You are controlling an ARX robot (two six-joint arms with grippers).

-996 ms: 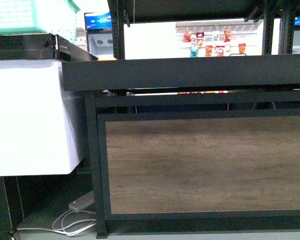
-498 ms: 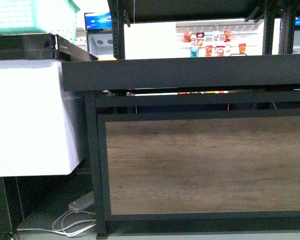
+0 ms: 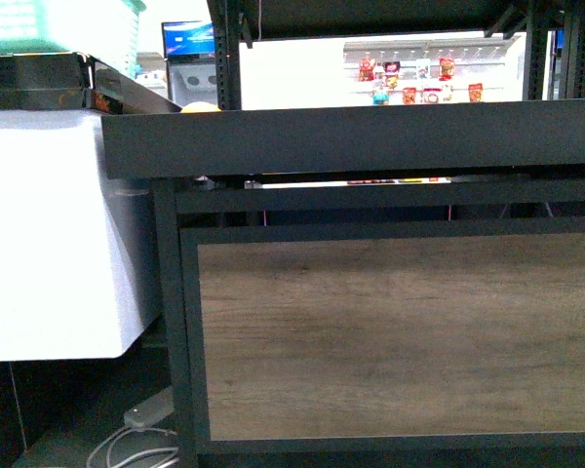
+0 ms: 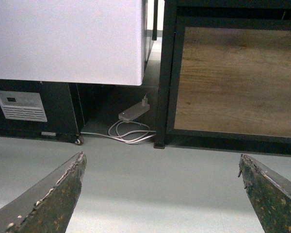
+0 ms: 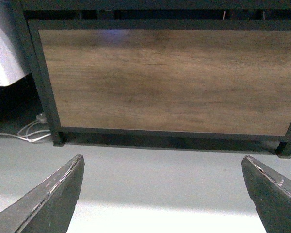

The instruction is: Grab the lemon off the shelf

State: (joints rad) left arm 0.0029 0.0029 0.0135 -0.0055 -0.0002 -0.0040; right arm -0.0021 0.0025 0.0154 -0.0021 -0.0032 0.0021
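Shelf [image 3: 370, 141] — flat matte-black lip over a wood-grain panel [image 3: 400, 331], w/ black uprights. A rounded yellow sliver [image 3: 200, 106] is seen above the lip's left end; whether it's the lemon can't be told. Left gripper [image 4: 161, 162] and right gripper [image 5: 162, 162] are held low toward the shelf's base — scuffed dark fingers spread wide, nothing gripped.

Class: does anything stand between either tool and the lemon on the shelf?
Yes. The left tool and right tool, both open, sit low, facing the wood panel of the shelf. The tray's raised front lip lies between them and the fruit; only a yellow sliver peeks over it, too little to call the lemon.
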